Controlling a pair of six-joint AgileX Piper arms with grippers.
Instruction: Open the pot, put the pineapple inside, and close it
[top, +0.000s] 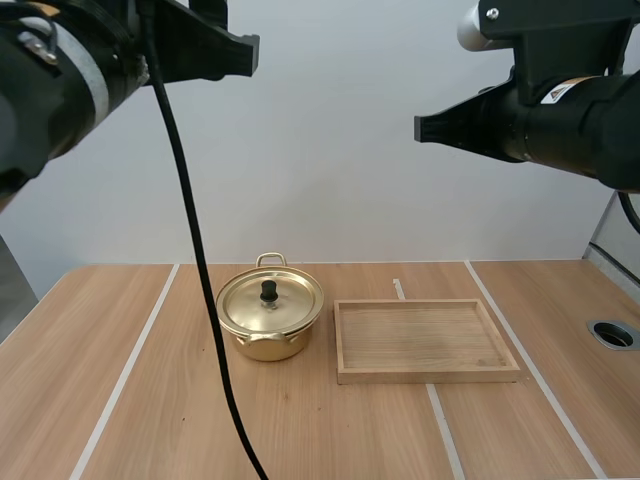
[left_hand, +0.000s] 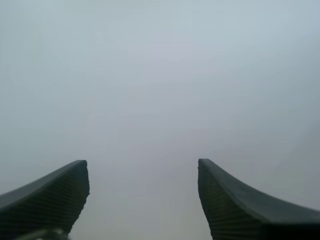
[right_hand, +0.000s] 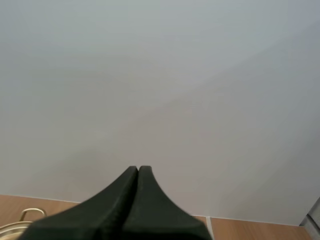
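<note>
Wooden table w/ white tape lines, plain pale wall behind.

High view: gold pot stands left of table centre, just beside the left rim of a wooden tray. Lid is seated, black knob upright at its centre. Pot handles lie on the near-far axis. Both arms are raised well above the table. Left gripper sits approx. over the pot's column; right gripper is up over the tray side, well apart from the pot.

Left wrist view: fingers spread wide, ribbed faces turned inward, nothing between them.

Right wrist view: fingers pressed together as one dark wedge, nothing held. Pot's far handle shows just beside the wedge, i.e. pot lies below and to that arm's left.

Assessment: job looks done, pot closed again. Knob axis is vertical; left arm is nearer and already spread.
</note>
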